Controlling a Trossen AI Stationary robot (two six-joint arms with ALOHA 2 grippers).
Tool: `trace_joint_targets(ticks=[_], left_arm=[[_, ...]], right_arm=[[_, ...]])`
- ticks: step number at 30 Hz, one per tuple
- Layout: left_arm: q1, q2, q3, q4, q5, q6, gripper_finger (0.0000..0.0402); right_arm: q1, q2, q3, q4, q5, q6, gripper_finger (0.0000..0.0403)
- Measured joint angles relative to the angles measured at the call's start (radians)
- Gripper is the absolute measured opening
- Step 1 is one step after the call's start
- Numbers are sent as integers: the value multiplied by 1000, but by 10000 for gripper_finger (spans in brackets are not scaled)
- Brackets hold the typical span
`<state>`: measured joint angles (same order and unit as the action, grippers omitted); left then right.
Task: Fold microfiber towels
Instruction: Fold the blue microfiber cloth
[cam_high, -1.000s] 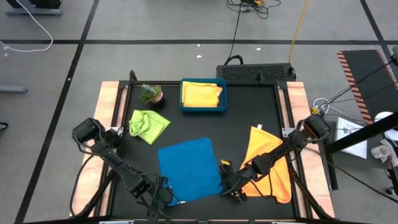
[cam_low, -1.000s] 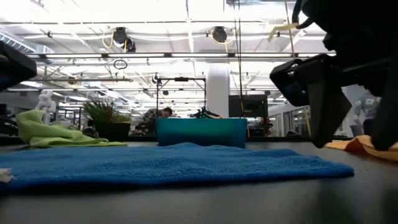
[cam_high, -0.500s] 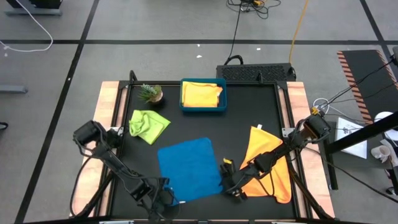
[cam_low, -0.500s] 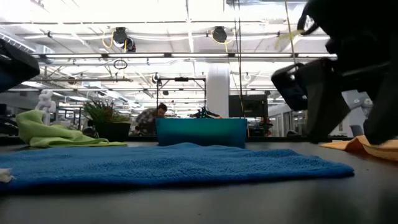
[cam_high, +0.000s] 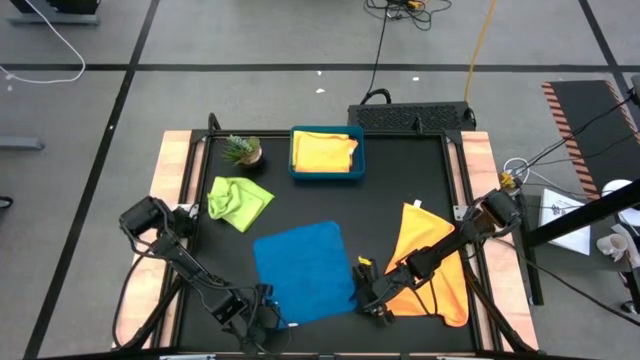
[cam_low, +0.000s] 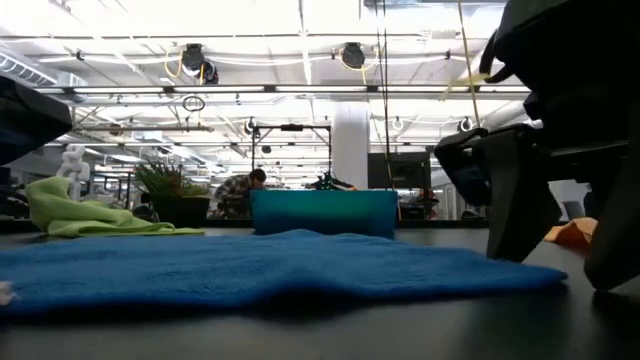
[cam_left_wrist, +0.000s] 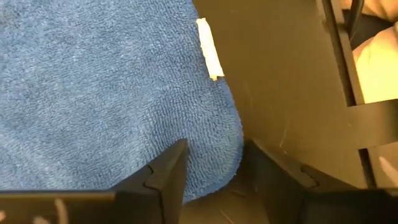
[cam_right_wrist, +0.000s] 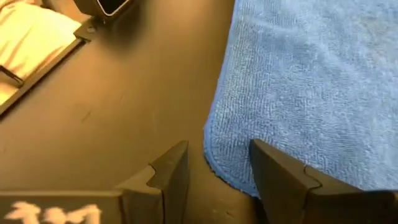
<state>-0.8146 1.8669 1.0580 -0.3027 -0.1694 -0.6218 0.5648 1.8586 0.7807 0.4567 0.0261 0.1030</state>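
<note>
The blue towel (cam_high: 304, 271) lay flat near the table's (cam_high: 430, 170) front edge, and both the left gripper (cam_high: 266, 318) and right gripper (cam_high: 366, 300), fingers parted, straddled its front corners, evidently to lift that edge for folding.

Blue towel (cam_left_wrist: 93, 93) – nubbly cloth; table (cam_right_wrist: 112, 118) – matt, scuffed

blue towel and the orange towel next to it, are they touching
Apart. The high view shows a strip of bare black table between the blue towel and the orange towel, with the right gripper down in that gap.
</note>
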Motion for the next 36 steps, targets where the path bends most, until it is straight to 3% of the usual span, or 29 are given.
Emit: trace_joint_targets(ticks=[8, 15, 19, 28, 36], left_arm=[[-4, 38, 3, 9, -1, 16, 105], [-6, 40, 2, 14, -4, 37, 10], [-5, 8, -1, 11, -1, 37, 8], [-12, -162, -3, -7, -62, 53, 4], [-22, -215, -3, -17, -43, 116, 4]], right_arm=[[-2, 27, 2, 7, 28, -13, 151], [-2, 19, 2, -19, 54, -18, 69], [-2, -30, -1, -64, 54, -16, 10], [0, -213, -3, -109, 52, -32, 3], [26, -318, -2, -114, 53, -67, 1]])
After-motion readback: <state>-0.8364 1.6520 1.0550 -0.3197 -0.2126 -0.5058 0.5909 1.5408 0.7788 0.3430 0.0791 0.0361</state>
